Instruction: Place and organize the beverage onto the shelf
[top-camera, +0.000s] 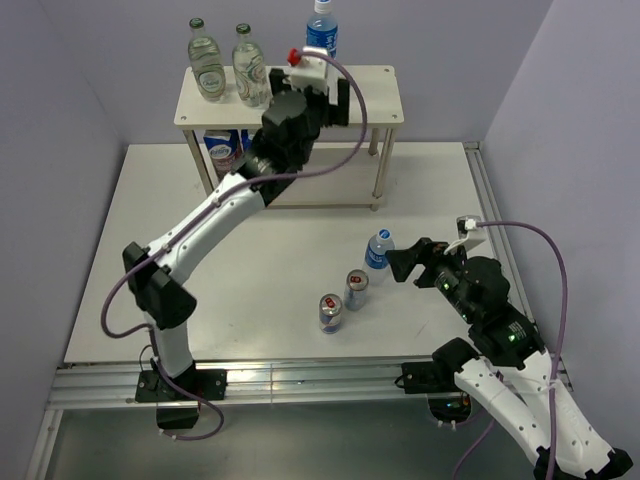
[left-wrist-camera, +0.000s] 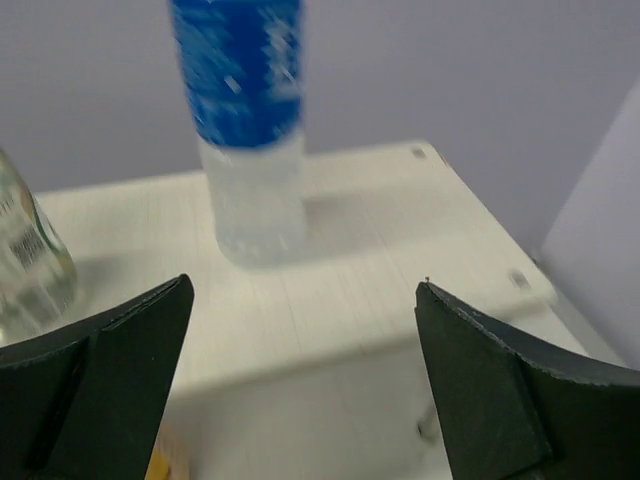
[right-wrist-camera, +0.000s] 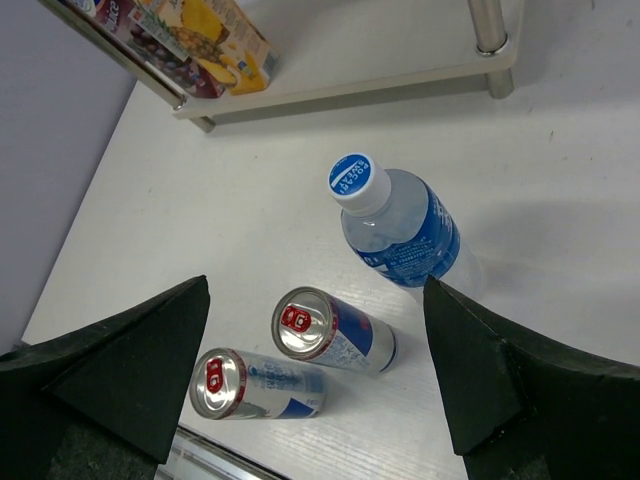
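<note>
Crosswise, shelf (top-camera: 375, 100) runs L-R, blue bottle (top-camera: 322, 35) upright on top; L pincer (left-wrist-camera: 300, 300), R pincer (right-wrist-camera: 315, 285) both wide.

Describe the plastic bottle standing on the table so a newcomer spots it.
On the white table, in front of the shelf, three drinks stand near the right gripper. The bottle is the one closest to the shelf: clear plastic with a blue label, while both neighbours are metal cans.

The blue-labelled bottle (left-wrist-camera: 250, 130) on the shelf is blurred in the left wrist view, its top cut off.
</note>
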